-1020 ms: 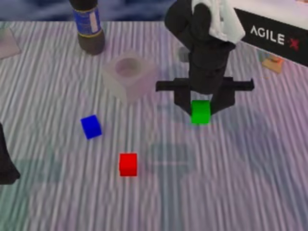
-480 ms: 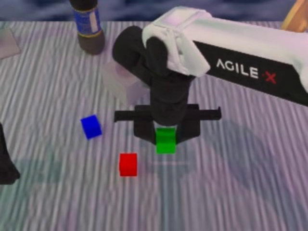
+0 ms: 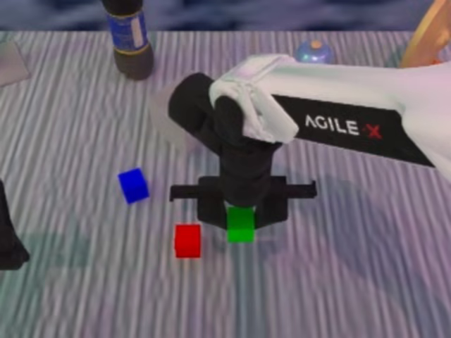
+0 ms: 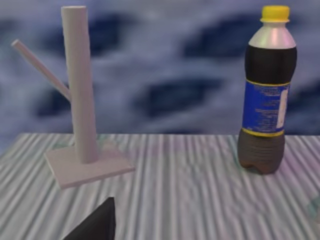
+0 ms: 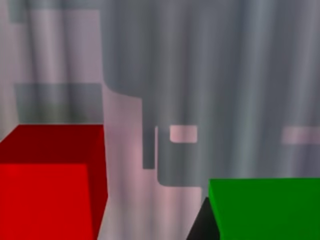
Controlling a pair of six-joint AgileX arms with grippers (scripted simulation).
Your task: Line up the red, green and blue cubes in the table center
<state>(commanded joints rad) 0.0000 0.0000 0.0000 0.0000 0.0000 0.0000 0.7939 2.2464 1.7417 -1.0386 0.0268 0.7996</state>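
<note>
My right gripper (image 3: 241,220) is shut on the green cube (image 3: 240,227), low over the table center, just right of the red cube (image 3: 187,240). A narrow gap separates the two. The right wrist view shows the red cube (image 5: 47,190) resting on the table beside the held green cube (image 5: 265,210); I cannot tell whether the green one touches the table. The blue cube (image 3: 132,186) lies alone, farther left and slightly farther back. My left arm (image 3: 8,243) is parked at the table's left edge.
A cola bottle (image 3: 128,35) stands at the back left, with a white stand's base (image 3: 10,60) left of it. A translucent grey block (image 3: 163,113) is partly hidden behind my right arm. A small bluish dome (image 3: 313,51) and an orange object (image 3: 426,32) sit at the back right.
My right gripper carried the green cube from the back right toward the front left and lowered it beside the red cube. The red and blue cubes stayed put.
</note>
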